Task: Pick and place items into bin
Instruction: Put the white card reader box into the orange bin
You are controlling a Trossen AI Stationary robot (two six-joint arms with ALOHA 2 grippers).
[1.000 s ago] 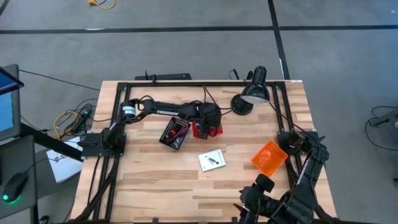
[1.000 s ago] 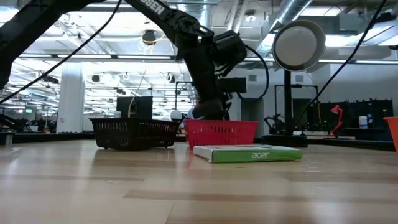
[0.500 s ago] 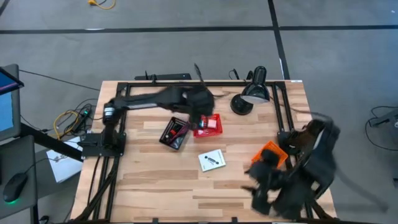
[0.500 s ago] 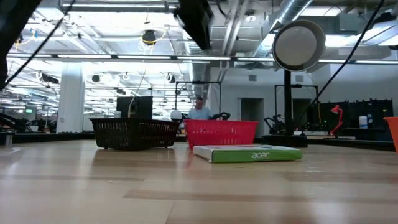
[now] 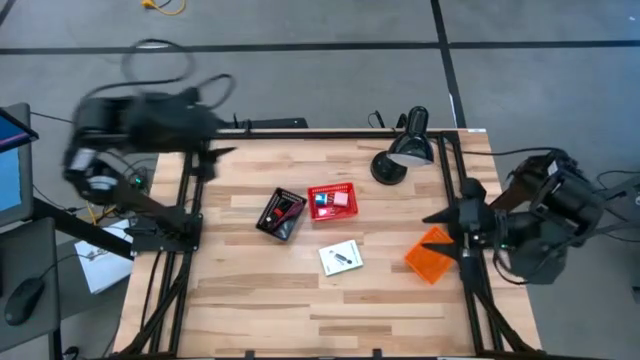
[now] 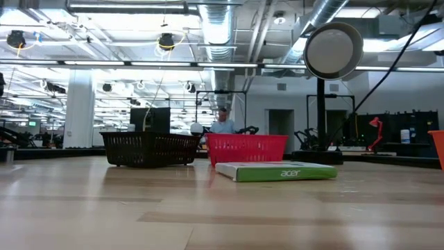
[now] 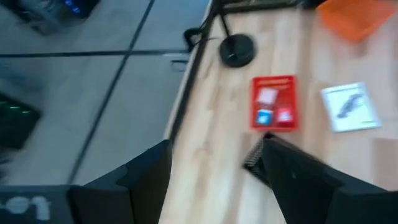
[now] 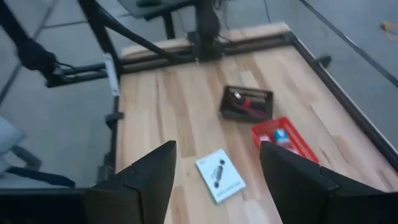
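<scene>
Lying flat mid-table, the white card point(image 5: 341, 257) sits at five o'clock of the red bin point(image 5: 331, 201); left gripper point(image 7: 211, 180) and right gripper point(image 8: 214, 180) hang spread and empty high up, probably parked clear.

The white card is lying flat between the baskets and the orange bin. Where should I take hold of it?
Grip the white card across a long edge, coming straight down from above. It lies flat on the table, but its sides stand up enough to pinch. Its sides are clear of the red basket and the orange bin.
</scene>
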